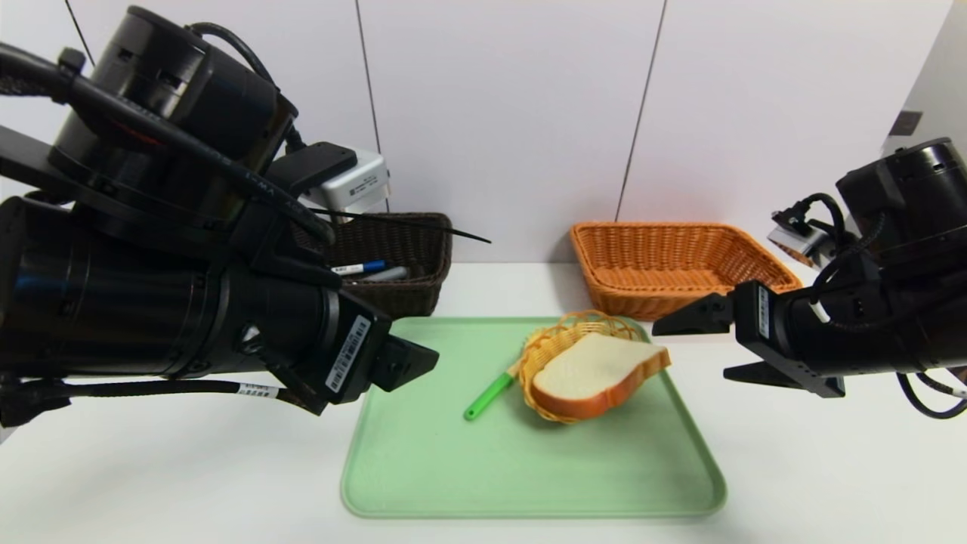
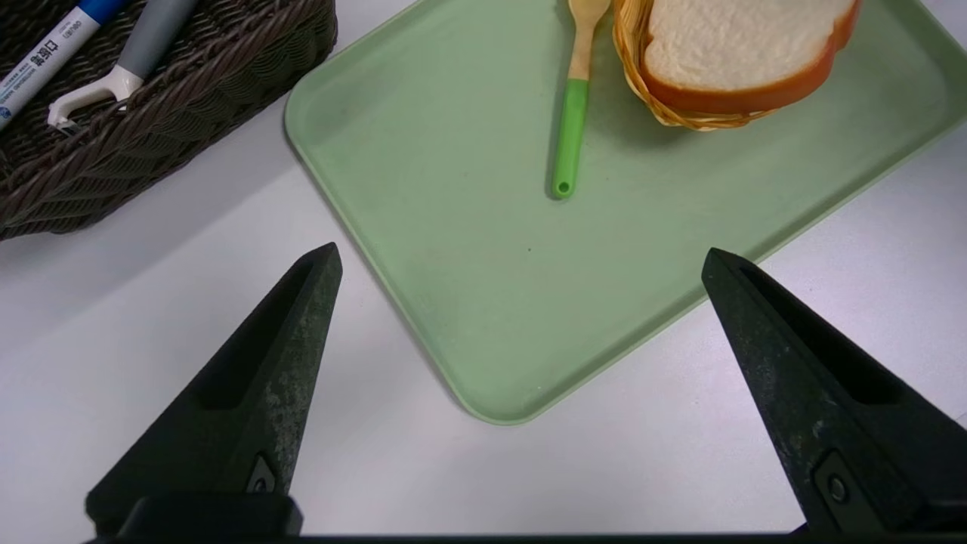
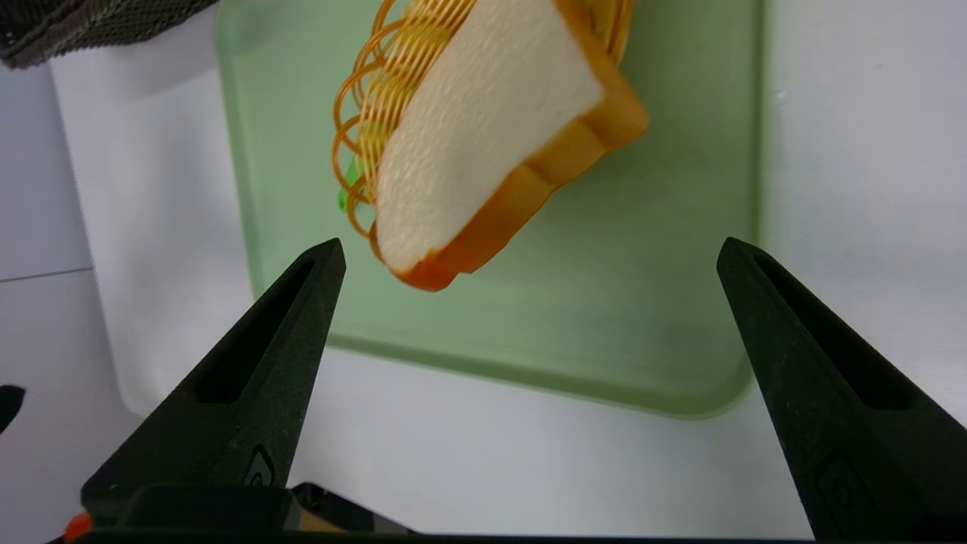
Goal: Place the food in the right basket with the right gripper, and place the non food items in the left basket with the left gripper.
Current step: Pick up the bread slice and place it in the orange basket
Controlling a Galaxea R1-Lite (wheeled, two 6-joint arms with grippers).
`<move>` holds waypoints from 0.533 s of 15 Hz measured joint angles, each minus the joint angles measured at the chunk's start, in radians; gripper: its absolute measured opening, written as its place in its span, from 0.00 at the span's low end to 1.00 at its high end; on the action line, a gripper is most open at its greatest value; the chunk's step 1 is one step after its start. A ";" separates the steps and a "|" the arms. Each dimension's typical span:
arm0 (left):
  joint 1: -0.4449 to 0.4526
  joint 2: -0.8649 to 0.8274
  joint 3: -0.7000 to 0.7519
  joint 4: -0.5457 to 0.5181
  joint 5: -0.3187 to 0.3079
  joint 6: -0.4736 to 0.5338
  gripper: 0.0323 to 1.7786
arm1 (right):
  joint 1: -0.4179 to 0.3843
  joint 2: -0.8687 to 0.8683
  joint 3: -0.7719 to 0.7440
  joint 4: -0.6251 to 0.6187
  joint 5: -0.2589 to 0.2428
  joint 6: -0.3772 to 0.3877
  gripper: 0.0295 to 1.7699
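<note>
The right gripper (image 1: 699, 344), jaws spread and empty, hovers at three o'clock of the bread slice (image 1: 597, 370) on the green tray (image 1: 529, 483); next, close on it. The left gripper (image 1: 408, 363) idles released.

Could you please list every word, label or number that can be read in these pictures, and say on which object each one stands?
Marker in the dark basket: blue printed characters on its white barrel, too small to read.
Barcode sticker on the left gripper: digits too small to read.
White sticker on the right gripper: unreadable.
White cable tag and white module on the left arm: print too small to read.
</note>
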 joint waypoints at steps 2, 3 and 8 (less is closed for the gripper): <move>0.000 -0.002 0.008 -0.001 0.002 0.000 0.95 | 0.001 0.018 -0.001 -0.001 0.084 0.032 0.96; 0.000 -0.003 0.010 -0.001 0.003 0.000 0.95 | 0.003 0.028 -0.001 -0.002 0.108 0.038 0.96; 0.000 0.000 0.026 -0.002 0.003 -0.001 0.95 | 0.016 0.102 -0.006 -0.019 0.175 0.044 0.96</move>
